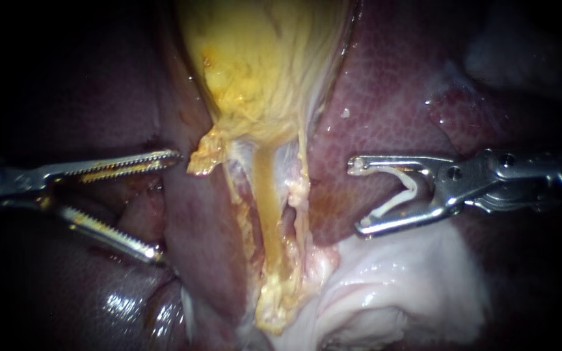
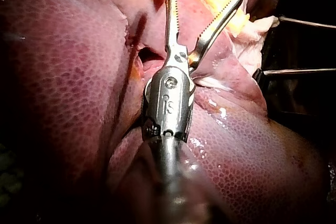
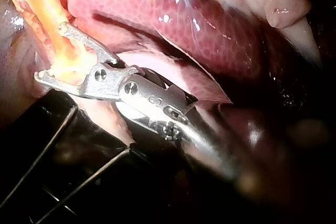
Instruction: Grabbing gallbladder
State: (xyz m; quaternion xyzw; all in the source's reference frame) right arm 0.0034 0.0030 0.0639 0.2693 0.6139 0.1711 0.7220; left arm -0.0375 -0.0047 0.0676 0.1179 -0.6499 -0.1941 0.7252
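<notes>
Nothing is grabbed yet, I'd say: the yellow, tapering gallbladder sac (image 1: 261, 65) lies untouched on the dark red liver (image 1: 391, 97), with the left instrument (image 1: 167, 207) beside its neck, toothed jaws spread empty, and the right instrument (image 1: 357, 195) opposite, jaws cradling a white plastic clip (image 1: 395, 201).

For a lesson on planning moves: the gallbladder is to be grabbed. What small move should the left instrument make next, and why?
Probably ease the left instrument forward toward the gallbladder. It is open, holds nothing, and its tips stop short of the yellow tissue.
</notes>
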